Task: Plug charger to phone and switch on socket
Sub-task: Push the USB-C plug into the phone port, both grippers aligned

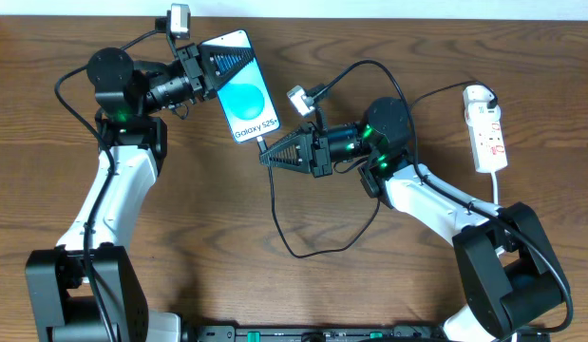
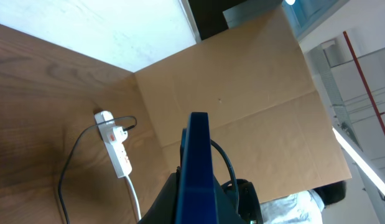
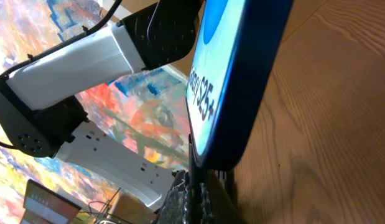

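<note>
From overhead, I saw the left gripper (image 1: 227,62) clamped on the phone (image 1: 246,100) at its top end. The right gripper (image 1: 270,158) pinched the charger (image 1: 286,237) tip against the phone's bottom edge, with the socket (image 1: 488,128) well behind it. The left wrist view showed the phone (image 2: 197,162) edge-on in its grip. In the right wrist view the phone (image 3: 236,74) sat just ahead.

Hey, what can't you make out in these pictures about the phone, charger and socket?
- Whether the charger tip sits in the phone: overhead, it's too small to tell; right wrist, the phone's edge blocks it.
- Socket switch position: too small overhead and in the left wrist view.
- Left claw grip points: left wrist, the phone hides them.
</note>
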You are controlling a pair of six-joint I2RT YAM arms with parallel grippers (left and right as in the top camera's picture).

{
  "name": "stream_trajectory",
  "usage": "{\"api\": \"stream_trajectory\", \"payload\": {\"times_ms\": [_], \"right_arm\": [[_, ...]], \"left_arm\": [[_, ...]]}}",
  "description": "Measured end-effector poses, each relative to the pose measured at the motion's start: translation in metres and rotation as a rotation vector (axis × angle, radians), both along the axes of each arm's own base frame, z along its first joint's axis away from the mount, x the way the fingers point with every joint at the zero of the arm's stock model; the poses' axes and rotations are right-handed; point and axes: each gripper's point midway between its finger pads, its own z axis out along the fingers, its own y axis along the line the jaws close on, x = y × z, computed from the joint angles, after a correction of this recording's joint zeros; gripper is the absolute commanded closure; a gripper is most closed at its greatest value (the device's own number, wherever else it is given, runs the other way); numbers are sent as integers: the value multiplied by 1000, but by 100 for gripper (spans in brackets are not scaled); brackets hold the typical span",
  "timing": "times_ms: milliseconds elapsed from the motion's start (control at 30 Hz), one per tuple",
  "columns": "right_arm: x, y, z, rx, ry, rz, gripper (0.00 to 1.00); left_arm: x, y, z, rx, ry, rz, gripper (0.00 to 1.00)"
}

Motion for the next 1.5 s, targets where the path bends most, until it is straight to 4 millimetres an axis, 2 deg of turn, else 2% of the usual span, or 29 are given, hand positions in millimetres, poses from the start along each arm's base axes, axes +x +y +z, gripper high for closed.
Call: {"api": "stream_trajectory", "payload": {"times_ms": [1500], "right_arm": [[8,3,2,-7,89,-47,99]], "left_arm": [[-1,1,1,22,-54,-1,93]]}}
